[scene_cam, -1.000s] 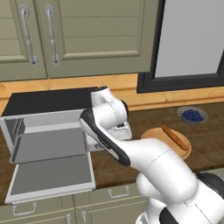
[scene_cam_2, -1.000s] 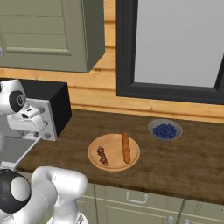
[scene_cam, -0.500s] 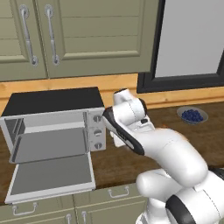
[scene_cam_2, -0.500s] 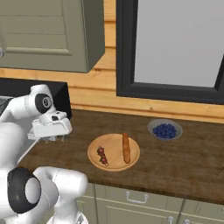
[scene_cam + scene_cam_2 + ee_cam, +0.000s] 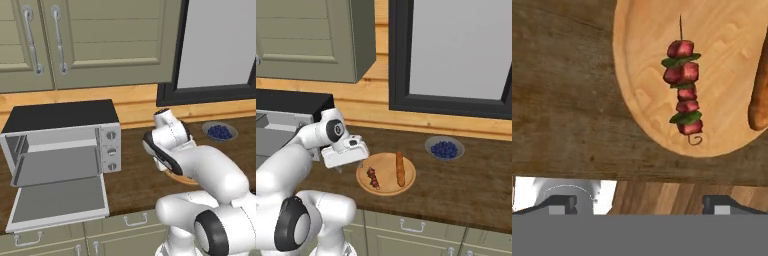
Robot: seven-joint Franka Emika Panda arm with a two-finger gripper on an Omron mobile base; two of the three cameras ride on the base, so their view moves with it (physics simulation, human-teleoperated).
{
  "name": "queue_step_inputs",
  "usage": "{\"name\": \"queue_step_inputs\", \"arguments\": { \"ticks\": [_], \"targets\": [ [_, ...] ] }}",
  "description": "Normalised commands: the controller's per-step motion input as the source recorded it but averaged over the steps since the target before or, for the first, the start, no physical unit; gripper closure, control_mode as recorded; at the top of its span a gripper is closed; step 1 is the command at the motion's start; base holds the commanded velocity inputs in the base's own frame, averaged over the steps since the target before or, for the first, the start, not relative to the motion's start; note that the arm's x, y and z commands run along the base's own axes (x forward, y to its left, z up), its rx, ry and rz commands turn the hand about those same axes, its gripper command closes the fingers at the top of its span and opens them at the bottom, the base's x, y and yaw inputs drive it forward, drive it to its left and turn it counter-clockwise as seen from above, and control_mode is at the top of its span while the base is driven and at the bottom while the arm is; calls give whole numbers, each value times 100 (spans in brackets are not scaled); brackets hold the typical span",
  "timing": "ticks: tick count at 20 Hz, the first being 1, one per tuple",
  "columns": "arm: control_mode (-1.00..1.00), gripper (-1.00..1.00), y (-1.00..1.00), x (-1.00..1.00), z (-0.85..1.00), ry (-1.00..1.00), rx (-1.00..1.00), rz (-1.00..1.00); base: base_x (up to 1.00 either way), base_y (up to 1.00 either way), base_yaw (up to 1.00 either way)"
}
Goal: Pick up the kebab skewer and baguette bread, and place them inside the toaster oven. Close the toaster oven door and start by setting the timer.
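wood counter (image 5: pixel 466 190): toaster oven (image 5: pixel 62 142), plate (image 5: pixel 386 173), bowl (image 5: pixel 444 148).

Bare dark wooden table (image 5: pixel 456 190) is left open around the round light wooden plate (image 5: pixel 387 177). The silver-grey toaster oven (image 5: pixel 65 145) cavity is unobstructed, its lowered door (image 5: pixel 57 202) projecting over the table edge.

1. The baguette bread (image 5: pixel 759 95) is cut off by the hand view's right edge, so one side and one rounded end show.
2. The round wooden board (image 5: pixel 181 178) lies almost wholly behind the arm in the left base view.
3. The toaster oven (image 5: pixel 291 107) runs off the right base view's left edge.
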Motion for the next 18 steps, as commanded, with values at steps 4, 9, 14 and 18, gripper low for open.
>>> {"name": "queue_step_inputs", "arguments": {
  "ticks": [4, 9, 14, 18],
  "targets": [
    [-100, -100, -94, 7, -27, -1, 19, 19, 0, 0, 0],
    [-100, -100, -59, 18, -29, -3, 25, 18, 0, 0, 0],
    [-100, -100, -4, 65, -27, 0, 16, 6, 0, 0, 0],
    [-100, -100, 3, 35, -36, 0, 9, 0, 0, 0, 0]
  ]
}}
